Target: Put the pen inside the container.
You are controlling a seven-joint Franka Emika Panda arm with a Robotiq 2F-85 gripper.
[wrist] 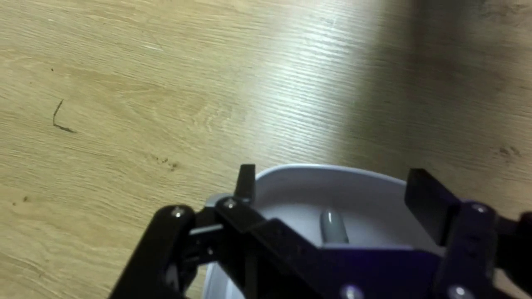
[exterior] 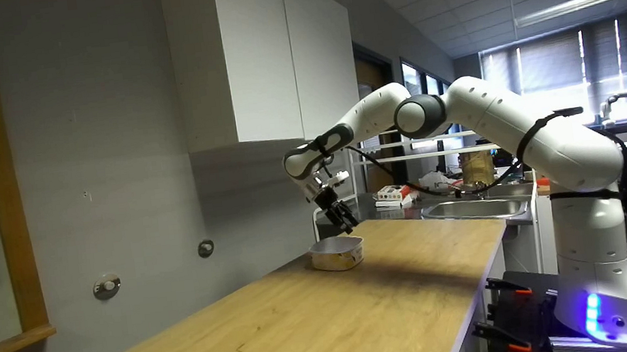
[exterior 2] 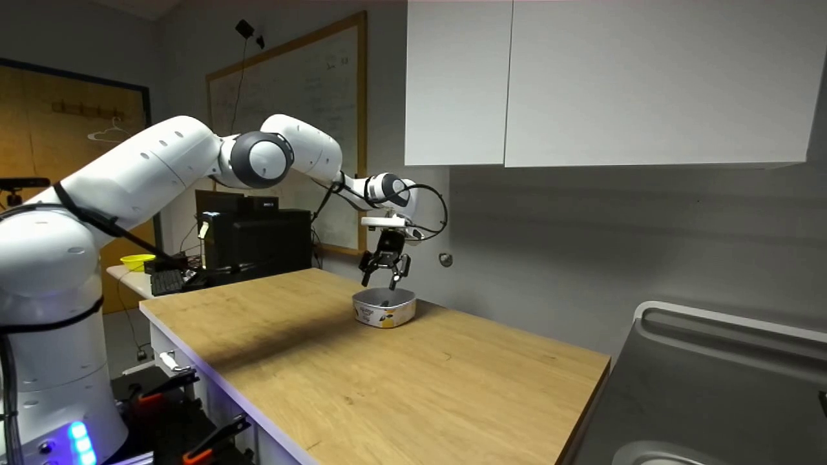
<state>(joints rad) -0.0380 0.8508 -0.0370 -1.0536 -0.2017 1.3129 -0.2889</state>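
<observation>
The container (exterior: 337, 259) is a low white dish with a printed outside, on the wooden counter near the wall. It shows in both exterior views (exterior 2: 385, 318) and at the bottom of the wrist view (wrist: 365, 189). The pen (wrist: 333, 227) lies inside it; its dark grey rounded end shows and the rest is hidden behind the gripper. A small dark bit of the pen (exterior 2: 385, 303) shows inside the dish in an exterior view. My gripper (exterior 2: 379, 284) is just above the dish, pointing down, also in an exterior view (exterior: 349, 229). Its fingers (wrist: 332, 191) are wide apart with nothing between them.
The wooden counter (exterior: 307, 324) runs along a grey wall. White cabinets (exterior: 259, 58) hang above it. A sink (exterior: 474, 209) and small boxes (exterior: 393, 193) are beyond one end. Black clamps (exterior 2: 216, 439) sit at the front edge by the robot base.
</observation>
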